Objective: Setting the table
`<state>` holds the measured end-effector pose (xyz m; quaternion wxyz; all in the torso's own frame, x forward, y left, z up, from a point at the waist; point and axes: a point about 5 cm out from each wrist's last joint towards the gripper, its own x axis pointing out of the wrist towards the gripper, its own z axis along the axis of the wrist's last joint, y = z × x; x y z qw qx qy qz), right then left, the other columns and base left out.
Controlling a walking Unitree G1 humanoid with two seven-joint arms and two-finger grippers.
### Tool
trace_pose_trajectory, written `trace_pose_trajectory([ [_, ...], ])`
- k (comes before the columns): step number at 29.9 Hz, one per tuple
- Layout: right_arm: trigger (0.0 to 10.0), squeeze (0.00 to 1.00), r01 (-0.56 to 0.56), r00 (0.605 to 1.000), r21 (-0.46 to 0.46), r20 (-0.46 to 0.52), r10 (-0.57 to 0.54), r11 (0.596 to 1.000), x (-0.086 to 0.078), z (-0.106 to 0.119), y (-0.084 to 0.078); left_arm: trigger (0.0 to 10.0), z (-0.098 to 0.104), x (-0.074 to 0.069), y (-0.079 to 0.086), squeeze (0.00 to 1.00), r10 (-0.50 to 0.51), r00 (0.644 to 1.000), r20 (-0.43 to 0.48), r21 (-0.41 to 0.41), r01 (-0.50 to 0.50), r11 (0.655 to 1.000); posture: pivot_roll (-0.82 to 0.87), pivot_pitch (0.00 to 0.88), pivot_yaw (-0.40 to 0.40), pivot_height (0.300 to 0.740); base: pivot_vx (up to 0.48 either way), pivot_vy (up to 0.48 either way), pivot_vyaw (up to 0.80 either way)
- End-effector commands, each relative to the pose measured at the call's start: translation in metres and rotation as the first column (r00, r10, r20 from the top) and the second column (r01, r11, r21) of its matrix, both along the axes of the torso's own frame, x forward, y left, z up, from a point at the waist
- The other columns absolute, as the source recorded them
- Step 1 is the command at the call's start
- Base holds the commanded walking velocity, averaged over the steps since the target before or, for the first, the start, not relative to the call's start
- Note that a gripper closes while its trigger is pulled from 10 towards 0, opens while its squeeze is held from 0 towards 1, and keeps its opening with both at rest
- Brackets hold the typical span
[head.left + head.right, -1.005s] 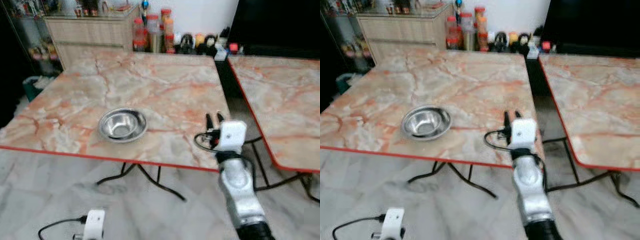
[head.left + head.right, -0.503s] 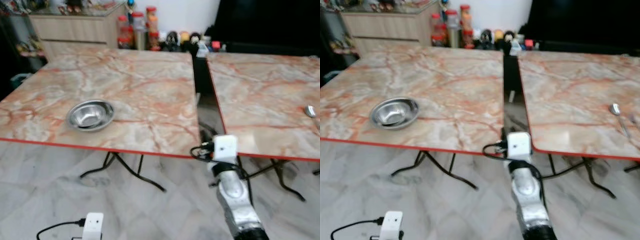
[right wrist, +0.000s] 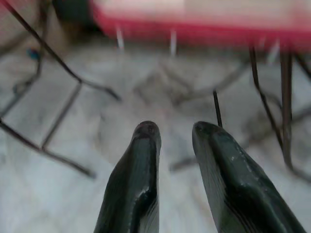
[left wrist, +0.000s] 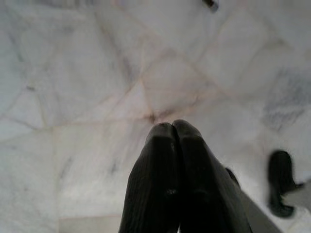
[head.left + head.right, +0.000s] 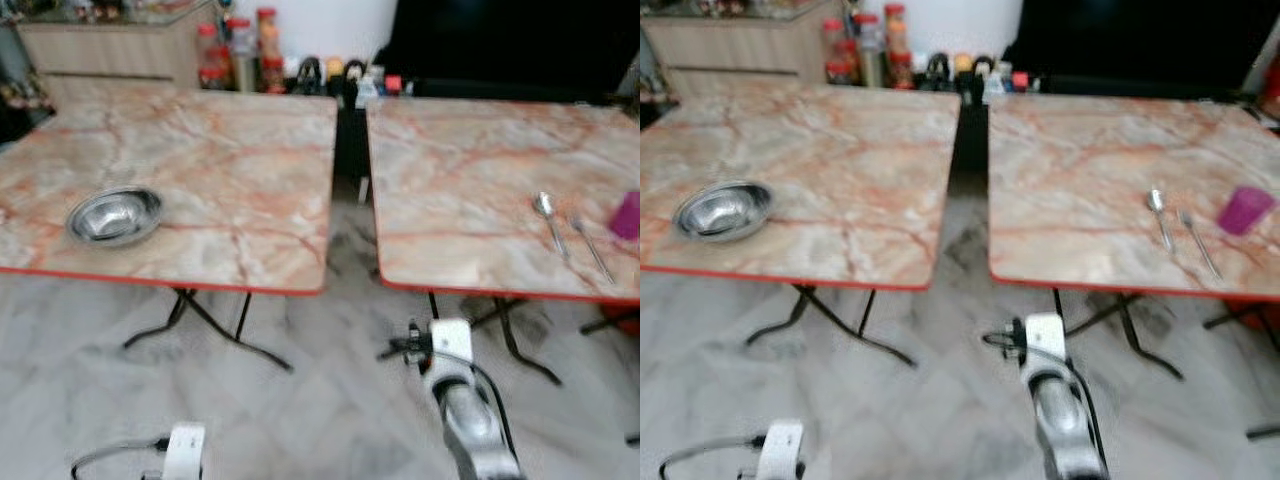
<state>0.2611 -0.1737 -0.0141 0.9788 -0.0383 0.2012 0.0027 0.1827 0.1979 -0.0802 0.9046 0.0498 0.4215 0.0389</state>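
Steel bowl alone on left table; spoon, fork, purple cup on right table. Pieces apart, setting looks partial. Left gripper closed empty; right gripper parted, empty, above floor

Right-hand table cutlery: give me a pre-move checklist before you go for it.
1. Spoon and fork lie on the right-hand table, apart from each other: ok.
2. Pink cup stands upright beside the fork: ok.
3. Right pincer open, holding nothing: ok.
4. Right pincer is low, below the table edge, over the floor: not ok for reaching yet.
5. Left pincer shut, empty, pointing at the floor: ok.
6. Bowl sits on the left-hand table, awaiting cutlery: ok.
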Motion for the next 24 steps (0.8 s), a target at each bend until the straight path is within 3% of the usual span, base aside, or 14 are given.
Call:
trace_pose_trajectory([
  [1, 10.0, 0.00, 0.047, 0.995, -0.007, -0.093, -0.047, 0.999, -0.013, -0.015, -0.014, 10.0, -0.001, -0.001, -0.005, 0.00, -0.003, 1.000, -0.006, -0.014, 0.003, 1.000, -0.11, 0.000, -0.007, 0.740, 0.000, -0.244, 0.00],
  [7, 10.0, 0.00, 0.078, 0.967, -0.020, -0.241, -0.081, 0.997, -0.034, -0.037, -0.020, 10.0, -0.001, 0.001, -0.005, 0.00, -0.003, 1.000, -0.009, -0.015, 0.002, 1.000, -0.11, 0.001, -0.010, 0.740, 0.000, 0.000, 0.00],
  [10, 10.0, 0.00, 0.122, 0.925, -0.031, -0.358, -0.125, 0.992, -0.056, -0.053, -0.023, 10.0, -0.001, 0.001, -0.005, 0.00, 0.011, 1.000, -0.012, -0.018, -0.011, 1.000, -0.10, 0.006, -0.012, 0.740, 0.000, 0.000, 0.00],
  [16, 10.0, 0.00, 0.143, 0.917, 0.006, -0.376, -0.131, 0.990, -0.063, -0.058, -0.016, 10.0, -0.001, 0.000, -0.006, 0.00, 0.033, 0.999, -0.006, -0.035, -0.033, 0.999, -0.09, 0.008, -0.015, 0.740, 0.000, 0.000, 0.00],
  [24, 10.0, 0.00, 0.153, 0.908, -0.004, -0.394, -0.143, 0.988, -0.066, -0.060, -0.019, 10.0, -0.003, -0.003, -0.007, 0.00, 0.030, 0.999, -0.027, -0.040, -0.031, 0.999, -0.11, 0.018, -0.015, 0.740, 0.000, 0.000, 0.00],
])
